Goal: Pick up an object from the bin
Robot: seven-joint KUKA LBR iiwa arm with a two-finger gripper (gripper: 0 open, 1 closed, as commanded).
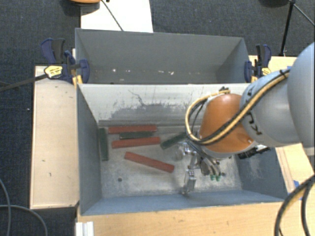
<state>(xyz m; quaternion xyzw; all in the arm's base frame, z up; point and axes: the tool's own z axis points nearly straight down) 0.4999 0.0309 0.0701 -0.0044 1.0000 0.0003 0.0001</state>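
Near a slanted red stick [149, 162] hangs the gripper [188, 185]

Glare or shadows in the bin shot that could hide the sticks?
Camera view: soft highlight on the arm's orange cover; bright specks along the back wall of the bin; floor darker in the arm's shadow right of the gripper; red sticks and green sticks evenly lit, no glare.
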